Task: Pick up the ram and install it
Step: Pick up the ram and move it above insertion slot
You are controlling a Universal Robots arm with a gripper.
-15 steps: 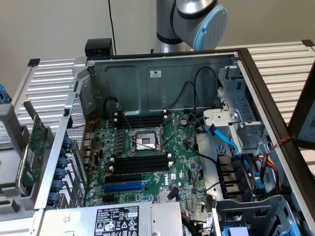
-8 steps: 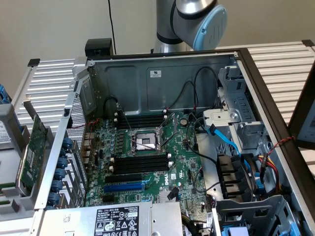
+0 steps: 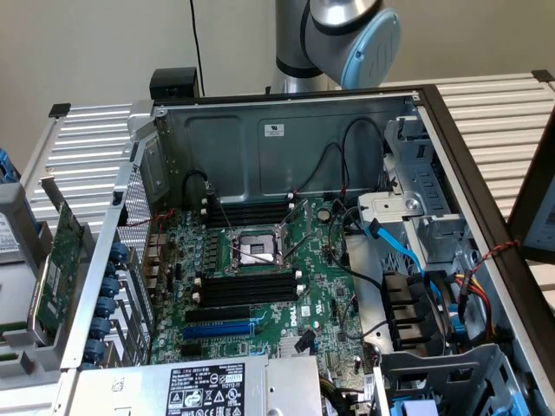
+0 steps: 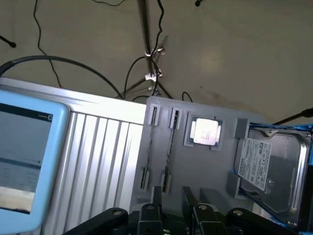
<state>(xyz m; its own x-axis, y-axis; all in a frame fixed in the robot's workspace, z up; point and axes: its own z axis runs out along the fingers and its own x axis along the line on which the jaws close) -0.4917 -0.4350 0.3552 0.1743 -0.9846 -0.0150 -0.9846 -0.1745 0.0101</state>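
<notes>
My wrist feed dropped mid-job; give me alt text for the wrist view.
The open, empty hand hangs over a grey parts tray holding a processor chip, with a hard drive beside it. The tray rests on a ribbed metal table next to a blue-framed screen.

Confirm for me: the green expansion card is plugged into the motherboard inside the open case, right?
No. The exterior view shows the green expansion card standing outside the open case, at the exterior view's left, not in the motherboard.
</notes>
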